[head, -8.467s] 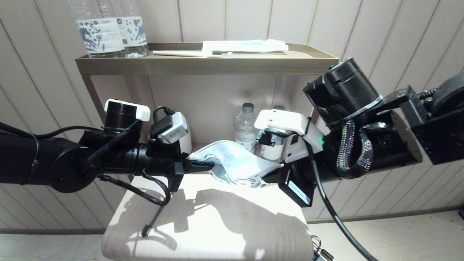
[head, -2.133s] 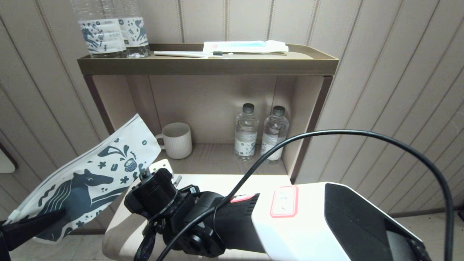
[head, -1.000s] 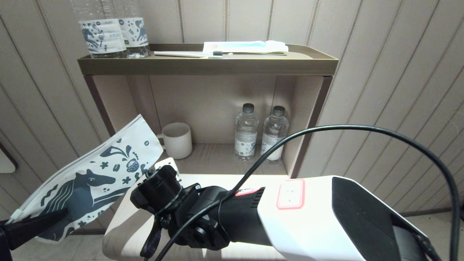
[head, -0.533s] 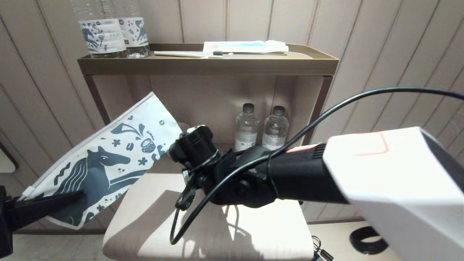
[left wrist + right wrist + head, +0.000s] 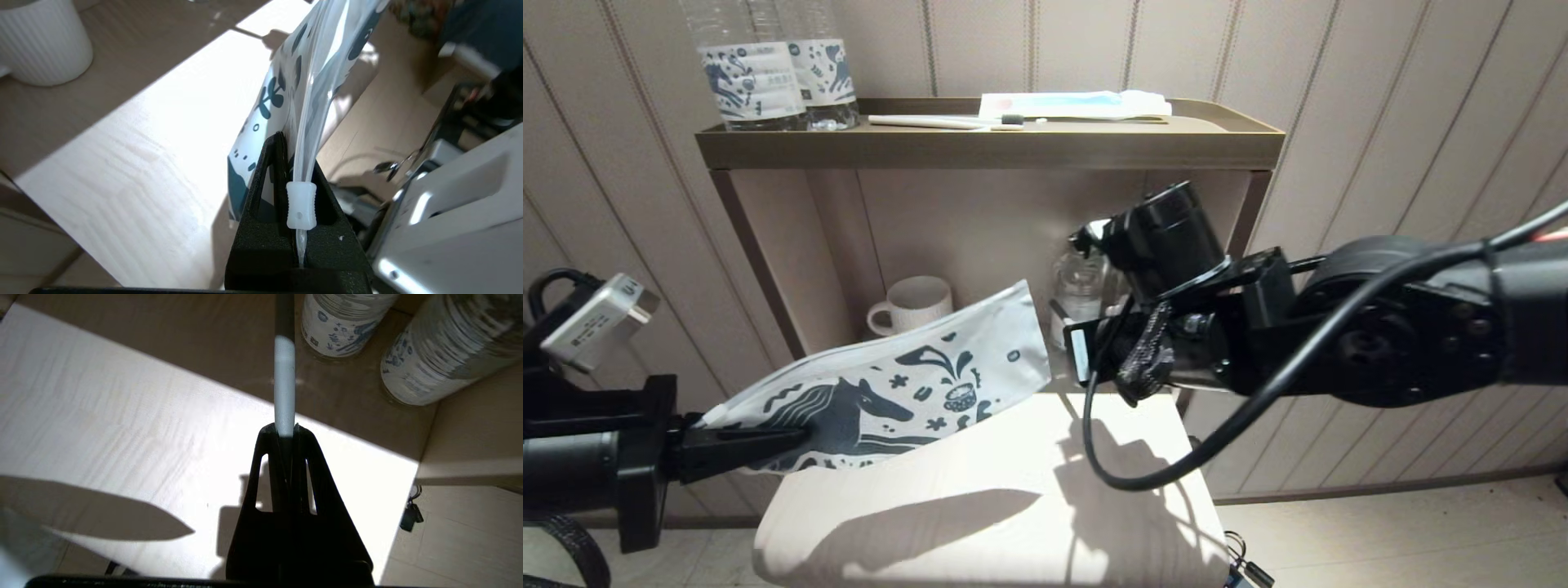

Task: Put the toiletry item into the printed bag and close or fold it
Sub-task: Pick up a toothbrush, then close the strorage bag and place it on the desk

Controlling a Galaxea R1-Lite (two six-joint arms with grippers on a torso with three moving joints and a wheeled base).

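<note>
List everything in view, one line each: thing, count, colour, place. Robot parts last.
printed bag: 1, white with dark-blue horse, held above the table's left side
toothbrush: 1, light-grey handle, in the right gripper
white toothbrush: 1, top shelf
flat packet: 1, white and light blue, top shelf
large bottles: 2, clear, top shelf left
small bottles: 2, clear, lower shelf
mug: 1, white, lower shelf
table: 1, pale wood
left gripper: black, shut on the bag
right gripper: black, shut on the toothbrush
</note>
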